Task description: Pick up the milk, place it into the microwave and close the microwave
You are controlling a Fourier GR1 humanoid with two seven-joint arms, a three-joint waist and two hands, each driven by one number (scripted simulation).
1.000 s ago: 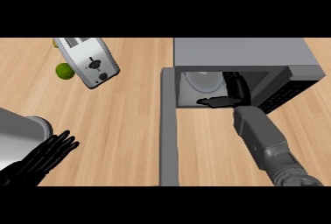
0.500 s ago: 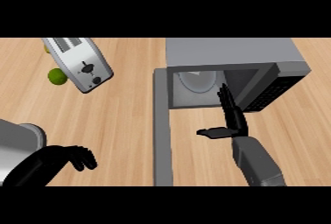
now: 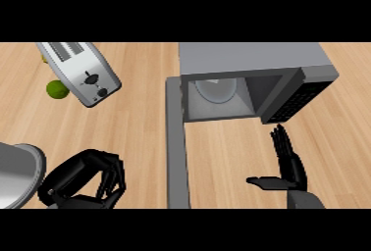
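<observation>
1. Toaster (image 3: 80, 73) with green fruit (image 3: 57, 89) touching it, top left; grey pot (image 3: 14, 171) at left edge.
2. Microwave (image 3: 250, 59) open, door (image 3: 177, 147) swung out; pale round shape (image 3: 215, 90) inside, can't tell if it's the milk.
3. Right hand (image 3: 287, 169): fingers straight, before the control panel. Left hand (image 3: 83, 179): curled, empty.

Your counter (image 3: 138, 137) is pale tan wood with fine grain lines. At twelve o'clock the microwave (image 3: 250, 58) is mid grey on top and lighter grey inside, around a whitish plate (image 3: 216, 90); its panel (image 3: 299, 100) at two o'clock is black, speckled with pale dots. The open door (image 3: 176, 147) is plain grey. At ten o'clock, the toaster (image 3: 80, 71) is silvery white with black knobs (image 3: 91, 77), the fruit (image 3: 56, 89) lime green. The pot (image 3: 14, 176) at eight o'clock is dull silver. Your left hand (image 3: 83, 179) and right hand (image 3: 288, 169) are black.
</observation>
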